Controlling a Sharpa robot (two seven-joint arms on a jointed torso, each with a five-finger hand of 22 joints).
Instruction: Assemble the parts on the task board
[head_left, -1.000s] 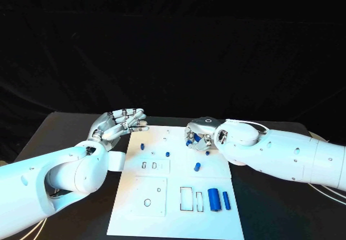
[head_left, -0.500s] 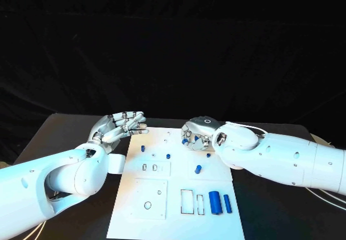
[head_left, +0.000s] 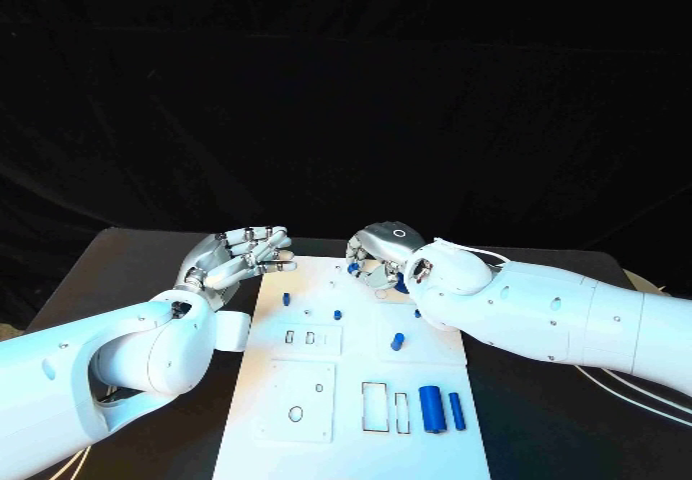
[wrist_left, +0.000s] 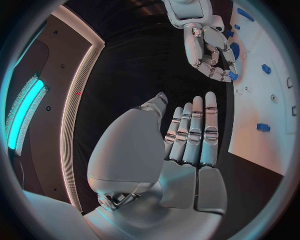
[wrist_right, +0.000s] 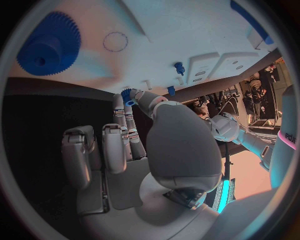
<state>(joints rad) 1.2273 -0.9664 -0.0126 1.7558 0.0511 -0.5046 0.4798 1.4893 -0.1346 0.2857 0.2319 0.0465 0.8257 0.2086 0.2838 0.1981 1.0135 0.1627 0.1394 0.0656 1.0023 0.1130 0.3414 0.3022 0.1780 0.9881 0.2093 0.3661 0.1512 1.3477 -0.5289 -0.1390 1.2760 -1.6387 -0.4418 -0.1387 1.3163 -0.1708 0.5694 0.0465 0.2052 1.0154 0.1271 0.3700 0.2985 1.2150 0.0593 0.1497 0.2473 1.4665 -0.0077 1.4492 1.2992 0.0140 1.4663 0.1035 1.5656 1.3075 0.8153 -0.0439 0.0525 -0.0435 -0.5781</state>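
Where light falls, black table (head_left: 130, 262)

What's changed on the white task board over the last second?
The right hand has moved toward the far edge of the white task board, pinching a small blue part at its fingertips. The left hand stays open beside the board; the two long blue cylinders and the other parts lie unmoved.

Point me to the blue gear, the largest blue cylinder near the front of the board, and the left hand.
blue gear (wrist_right: 48, 44): right wrist view, on its toothed face beside the hub.
largest blue cylinder (head_left: 431, 408): head view, mid-length of its body.
left hand (head_left: 231, 258): head view, on the palm, fingers apart and holding nothing.
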